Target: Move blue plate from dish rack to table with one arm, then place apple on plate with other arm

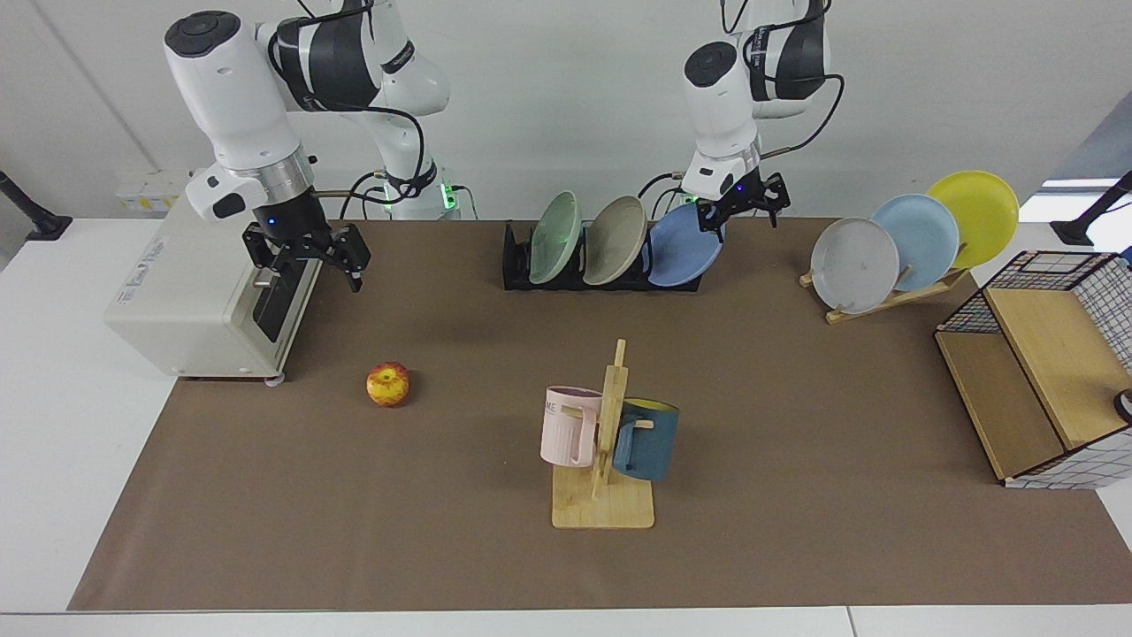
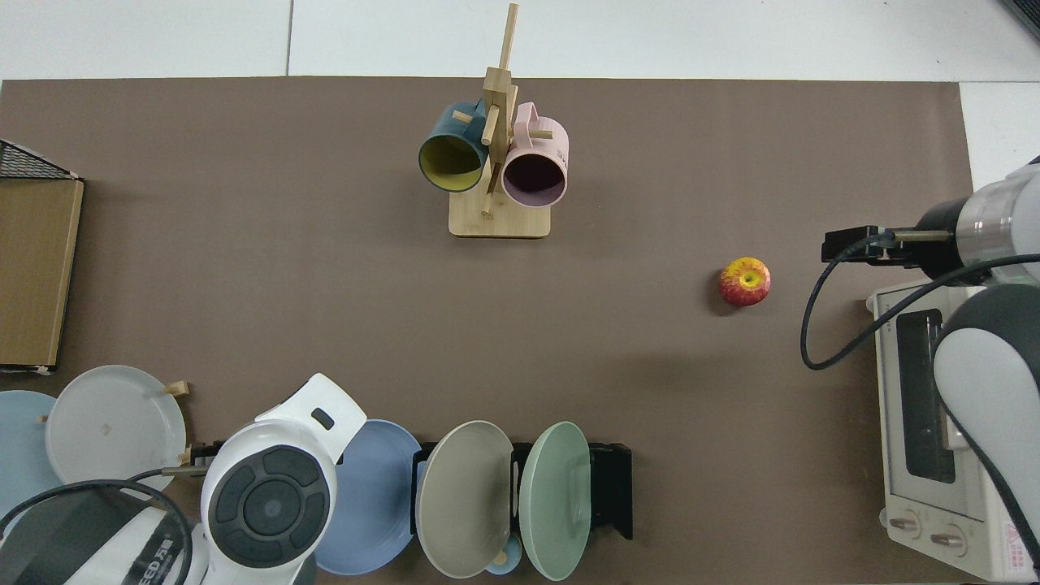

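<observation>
Blue plate (image 1: 685, 245) racked — left hand (image 1: 741, 203) above | right hand (image 1: 308, 254) waits

blue plate (image 1: 685, 246) in dish rack (image 1: 517, 261), apple (image 1: 388, 384) on table (image 1: 53, 425)

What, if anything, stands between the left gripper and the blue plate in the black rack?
Nothing visible does. The left gripper hangs open right at the blue plate's upper edge, at the end of the black rack. The beige plate sits on the plate's far side.

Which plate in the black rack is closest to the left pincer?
The blue plate, at the dish rack's end; the left pincer hovers open at its top rim. The beige and green ones sit further along.
</observation>
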Tool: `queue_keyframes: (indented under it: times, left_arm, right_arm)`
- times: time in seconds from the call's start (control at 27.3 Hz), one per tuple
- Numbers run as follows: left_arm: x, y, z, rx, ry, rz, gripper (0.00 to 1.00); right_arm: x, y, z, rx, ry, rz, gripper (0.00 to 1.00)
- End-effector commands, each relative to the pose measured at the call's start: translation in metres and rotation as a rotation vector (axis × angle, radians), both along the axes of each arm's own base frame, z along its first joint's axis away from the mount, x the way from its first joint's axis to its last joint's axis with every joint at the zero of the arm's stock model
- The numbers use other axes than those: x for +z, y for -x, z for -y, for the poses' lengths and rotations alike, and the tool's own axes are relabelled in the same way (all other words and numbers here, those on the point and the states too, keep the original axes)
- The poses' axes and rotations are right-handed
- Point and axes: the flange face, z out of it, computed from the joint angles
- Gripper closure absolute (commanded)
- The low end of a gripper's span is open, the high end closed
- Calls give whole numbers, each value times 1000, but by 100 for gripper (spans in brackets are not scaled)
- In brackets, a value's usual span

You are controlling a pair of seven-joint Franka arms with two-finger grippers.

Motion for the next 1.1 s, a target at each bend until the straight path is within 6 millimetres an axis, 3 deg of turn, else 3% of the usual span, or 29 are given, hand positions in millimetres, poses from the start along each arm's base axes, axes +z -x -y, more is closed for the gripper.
queue_keyframes:
  times: [0.0, 0.15, 0.66, 0.77, 0.88, 0.95, 1.06]
  left_arm:
    - [-16, 18, 3, -9, 23, -16, 0]
    - [-38, 28, 15, -48, 7, -25, 0]
    - [-58, 35, 10, -66, -5, -57, 2]
    - [-59, 35, 10, -71, -6, -62, 19]
    - [-59, 35, 10, -77, -5, -68, 46]
    - [-60, 35, 10, -76, 2, -74, 59]
    - [-59, 35, 11, -74, 17, -84, 77]
  right_arm:
    - [1, -2, 2, -27, -17, 11, 0]
    - [1, -2, 2, -27, -17, 11, 0]
    - [1, 2, 1, -24, -18, -15, 0]
    - [2, 0, -1, -19, -4, -19, 0]
    - [7, -3, 8, -27, 3, -31, 0]
    - [-11, -15, 7, -14, 13, -106, 0]
    - [-13, -32, 1, 15, 24, -114, 0]
